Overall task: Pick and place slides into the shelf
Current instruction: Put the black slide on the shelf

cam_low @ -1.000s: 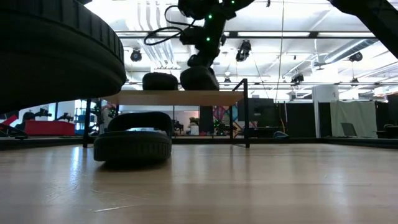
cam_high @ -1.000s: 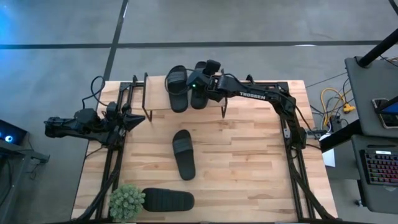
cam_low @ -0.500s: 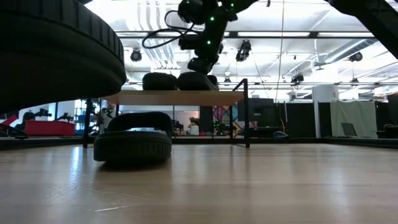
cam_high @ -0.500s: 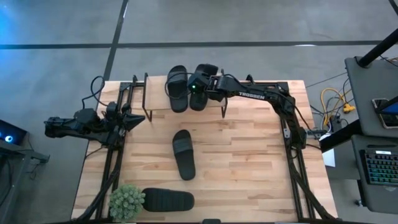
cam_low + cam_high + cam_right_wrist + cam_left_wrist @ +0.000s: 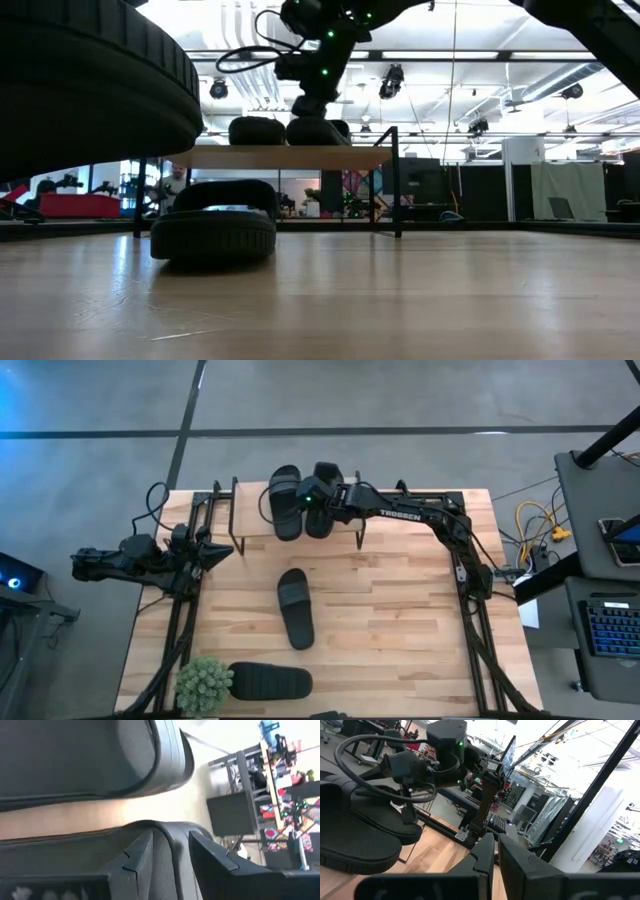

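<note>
Seen from above: two slides on the shelf, a left slide lying free, the right slide partly hidden under the right gripper. Closed on that second slide's edge, per the right wrist view, fingers astride the rubber. Hard to judge from the low view, only dark lumps above the board. Third slide mid-table, fourth slide beside the plant. Left gripper parked at the table's left edge, fingers nearly together, holding nothing.
</note>
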`<act>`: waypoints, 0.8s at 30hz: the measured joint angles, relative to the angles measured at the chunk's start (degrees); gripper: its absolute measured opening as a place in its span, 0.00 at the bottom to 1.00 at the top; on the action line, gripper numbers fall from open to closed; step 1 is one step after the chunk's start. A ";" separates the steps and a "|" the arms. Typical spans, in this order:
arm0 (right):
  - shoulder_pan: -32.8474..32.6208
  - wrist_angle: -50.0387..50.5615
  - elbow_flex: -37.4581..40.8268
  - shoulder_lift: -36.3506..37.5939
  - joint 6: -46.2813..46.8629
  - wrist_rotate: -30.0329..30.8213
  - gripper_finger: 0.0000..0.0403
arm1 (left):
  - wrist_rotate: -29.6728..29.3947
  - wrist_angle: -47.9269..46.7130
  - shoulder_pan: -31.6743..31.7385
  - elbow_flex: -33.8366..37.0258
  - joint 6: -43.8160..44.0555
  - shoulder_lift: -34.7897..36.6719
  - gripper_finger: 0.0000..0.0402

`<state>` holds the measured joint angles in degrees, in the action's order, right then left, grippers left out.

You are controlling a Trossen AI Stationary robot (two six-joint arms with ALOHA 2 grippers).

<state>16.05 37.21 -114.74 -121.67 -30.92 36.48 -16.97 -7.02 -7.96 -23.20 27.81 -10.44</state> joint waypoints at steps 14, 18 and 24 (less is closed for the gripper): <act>-1.07 -0.79 0.37 0.00 -4.60 -2.43 0.29 | 0.00 0.00 0.00 0.02 -0.13 -0.02 0.03; -1.05 -0.61 0.21 0.00 -7.02 0.99 0.29 | 0.00 0.01 0.01 0.02 0.19 -0.06 0.03; -0.82 -0.24 -0.33 0.00 -8.14 2.50 0.29 | 0.00 0.01 0.01 0.02 0.22 -0.04 0.03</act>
<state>15.23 36.97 -115.07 -121.67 -39.07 38.98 -16.97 -7.00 -7.95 -23.18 28.03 -10.48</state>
